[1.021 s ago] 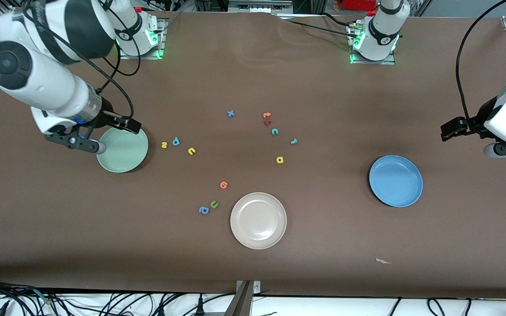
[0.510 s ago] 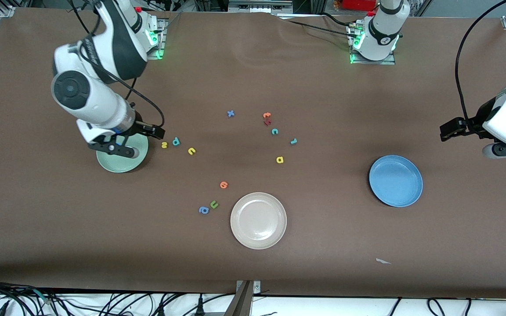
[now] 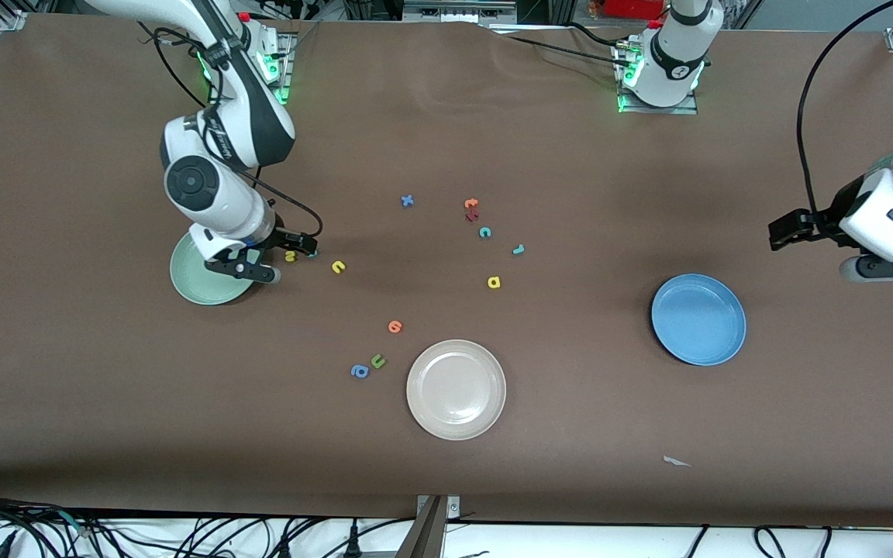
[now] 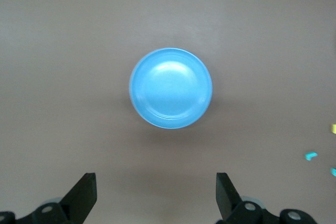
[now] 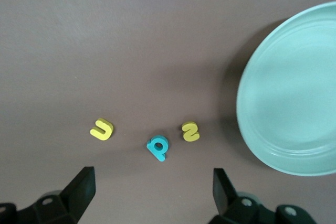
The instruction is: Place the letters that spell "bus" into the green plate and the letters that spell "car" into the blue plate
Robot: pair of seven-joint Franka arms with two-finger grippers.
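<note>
A: Which step? Both plates are bare.
B: The first pick. Right tool (image 3: 285, 263), released, hovers over the yellow s (image 5: 190, 131) and teal b (image 5: 157, 148), just beside the green plate (image 3: 187, 283).
A: Next?
B: Probably descend and pinch one. Left tool (image 4: 155, 200), released, waits high over bare table near the blue plate (image 3: 698, 318).

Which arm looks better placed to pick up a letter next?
The right. Its gripper, jaws open, is over the yellow s and teal b beside the green plate.
</note>
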